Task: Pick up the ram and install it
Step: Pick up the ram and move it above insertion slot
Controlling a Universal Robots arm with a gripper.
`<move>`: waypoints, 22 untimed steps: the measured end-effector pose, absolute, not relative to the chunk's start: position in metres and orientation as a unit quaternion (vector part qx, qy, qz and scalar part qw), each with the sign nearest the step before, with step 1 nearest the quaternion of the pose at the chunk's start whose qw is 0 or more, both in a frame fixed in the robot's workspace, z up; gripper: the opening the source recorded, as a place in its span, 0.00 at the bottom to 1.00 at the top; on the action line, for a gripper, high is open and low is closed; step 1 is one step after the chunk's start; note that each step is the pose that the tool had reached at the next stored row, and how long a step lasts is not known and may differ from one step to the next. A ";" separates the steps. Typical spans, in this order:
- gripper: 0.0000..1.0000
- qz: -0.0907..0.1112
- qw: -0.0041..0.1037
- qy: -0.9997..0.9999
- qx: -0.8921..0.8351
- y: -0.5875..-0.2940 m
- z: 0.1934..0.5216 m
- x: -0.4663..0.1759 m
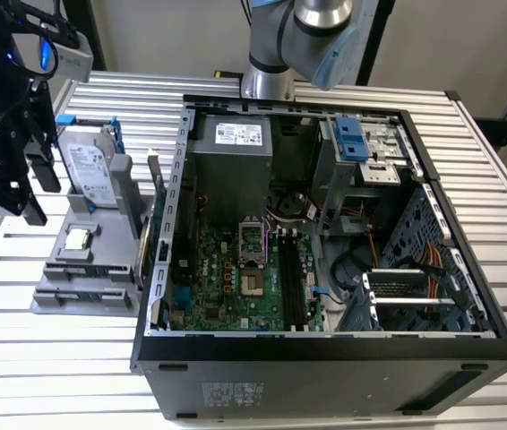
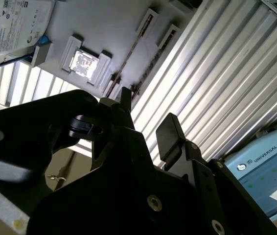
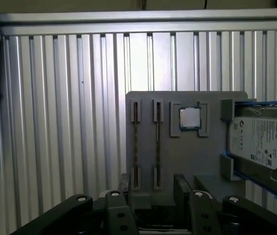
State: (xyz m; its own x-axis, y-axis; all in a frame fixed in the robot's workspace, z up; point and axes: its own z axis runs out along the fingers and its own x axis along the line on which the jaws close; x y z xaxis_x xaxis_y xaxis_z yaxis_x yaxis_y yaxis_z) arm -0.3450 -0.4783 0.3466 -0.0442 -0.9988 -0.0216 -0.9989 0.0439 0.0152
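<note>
Two thin ram sticks (image 3: 135,147) stand on edge in the long slots of a grey parts holder (image 3: 207,156); in the second wrist view they show as dark lines (image 2: 131,51). My black gripper (image 3: 153,191) hangs above the holder's near edge, open, with nothing between its fingers (image 3: 124,188). In the exterior view the gripper (image 1: 31,186) sits high at the left, above and left of the holder (image 1: 61,296). The open computer case (image 1: 325,345) holds the green motherboard (image 1: 227,287), with its long dark memory slots (image 1: 289,282) beside the processor socket.
On the holder also sit a silver hard drive in a blue bracket (image 1: 92,170) and a small square processor (image 1: 79,239). The ribbed metal table (image 1: 21,349) carries everything. The arm's base (image 1: 267,81) rises behind the case. Cables and a drive cage (image 1: 370,148) fill the case's right side.
</note>
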 end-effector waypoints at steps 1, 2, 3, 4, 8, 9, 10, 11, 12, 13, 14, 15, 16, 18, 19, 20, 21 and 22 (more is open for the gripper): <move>1.00 0.013 0.003 0.722 -0.691 -0.479 0.346 -0.345; 1.00 0.013 0.002 0.722 -0.691 -0.479 0.346 -0.345; 1.00 0.013 0.003 0.722 -0.691 -0.480 0.346 -0.345; 1.00 0.013 0.003 0.722 -0.691 -0.480 0.345 -0.345; 1.00 0.013 0.003 0.722 -0.691 -0.482 0.344 -0.345; 1.00 0.013 0.002 0.722 -0.691 -0.482 0.343 -0.345; 1.00 0.013 0.003 0.722 -0.691 -0.482 0.343 -0.345; 1.00 0.013 0.002 0.722 -0.691 -0.482 0.342 -0.345; 1.00 0.013 0.002 0.722 -0.691 -0.482 0.342 -0.345; 1.00 0.013 0.003 0.722 -0.691 -0.482 0.341 -0.346; 1.00 0.013 0.003 0.722 -0.691 -0.482 0.341 -0.346; 1.00 0.013 0.003 0.722 -0.692 -0.482 0.340 -0.346; 1.00 0.013 0.003 0.722 -0.692 -0.482 0.339 -0.346; 1.00 0.013 0.002 0.722 -0.692 -0.482 0.338 -0.346; 1.00 0.013 0.003 0.722 -0.692 -0.482 0.338 -0.347; 1.00 0.013 0.002 0.722 -0.692 -0.482 0.337 -0.347; 1.00 0.013 0.002 0.722 -0.692 -0.482 0.336 -0.347; 1.00 0.013 0.002 0.721 -0.692 -0.482 0.335 -0.347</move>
State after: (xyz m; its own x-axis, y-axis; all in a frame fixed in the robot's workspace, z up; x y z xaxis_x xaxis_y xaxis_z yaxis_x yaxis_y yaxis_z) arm -0.3468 -0.4820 0.3350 -0.0410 -0.9989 -0.0215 -0.9991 0.0407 0.0153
